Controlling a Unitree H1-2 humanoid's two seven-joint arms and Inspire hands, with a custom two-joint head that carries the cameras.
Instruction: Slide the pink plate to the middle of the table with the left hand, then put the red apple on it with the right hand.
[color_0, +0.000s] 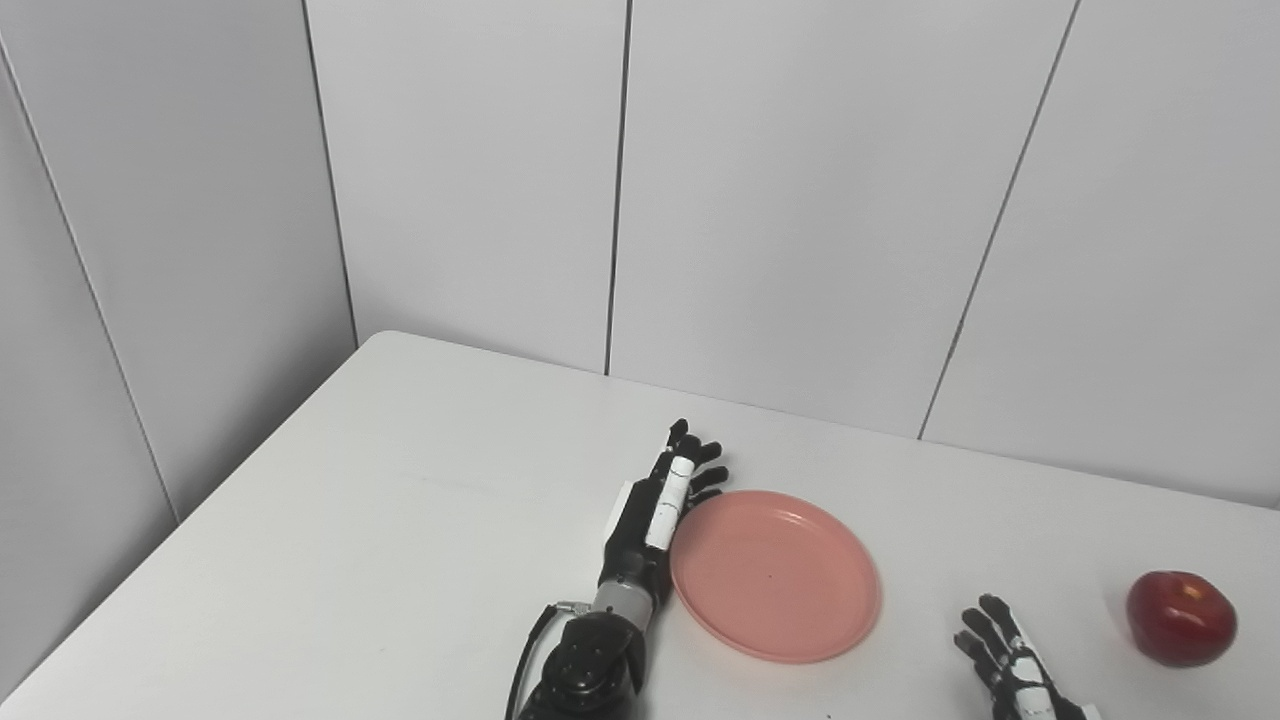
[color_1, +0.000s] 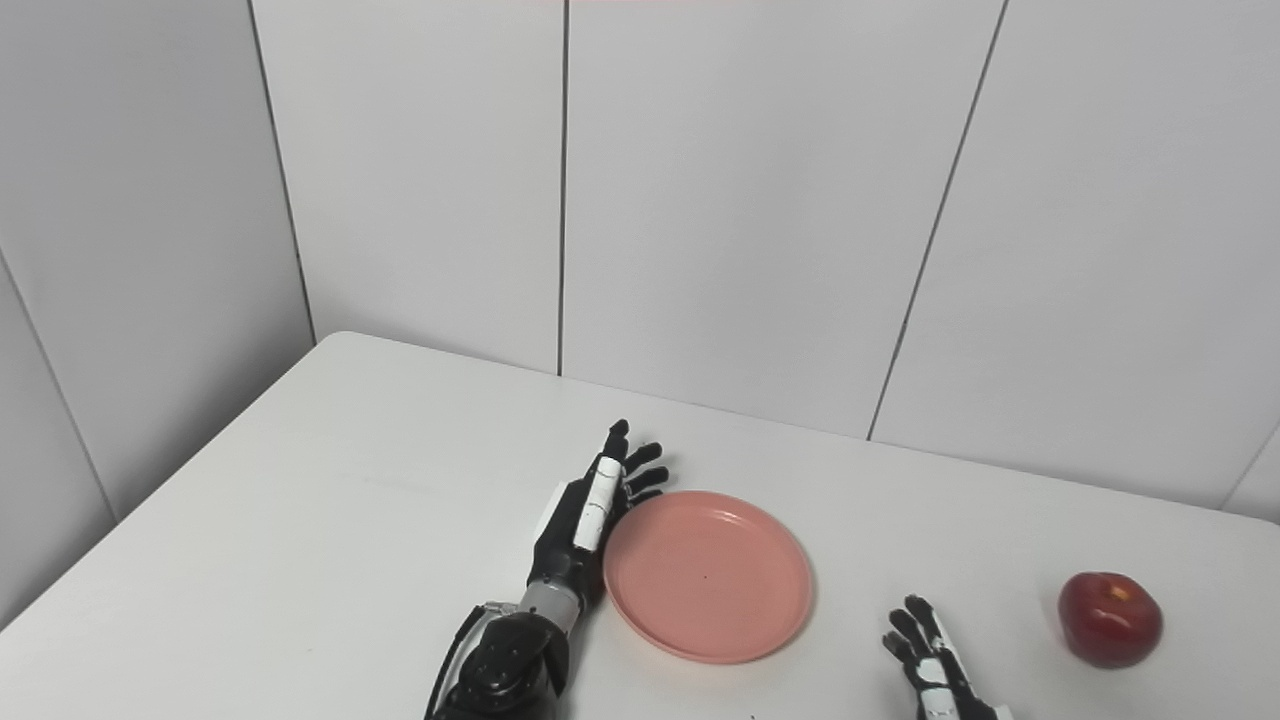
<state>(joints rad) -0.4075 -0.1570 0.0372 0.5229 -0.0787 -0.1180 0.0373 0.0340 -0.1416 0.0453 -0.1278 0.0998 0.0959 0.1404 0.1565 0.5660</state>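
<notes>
Left eye view: pink plate (color_0: 775, 575) lies on the white table (color_0: 350, 540). Left robot hand (color_0: 665, 500), fingers extended and empty, presses its left rim. Right robot hand (color_0: 1010, 660) rests open right of the plate, with the red apple (color_0: 1180, 617) further right.

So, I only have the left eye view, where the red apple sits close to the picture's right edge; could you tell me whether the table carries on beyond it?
Observer: Yes. In the right eye view the red apple has a stretch of bare white table to its right, reaching the picture's edge.
Operator: Thank you. And does the wall behind look any different over there?
Observer: One more panel seam shows at the far right, slanting down towards the table's back edge. Your view cuts off before it.
</notes>
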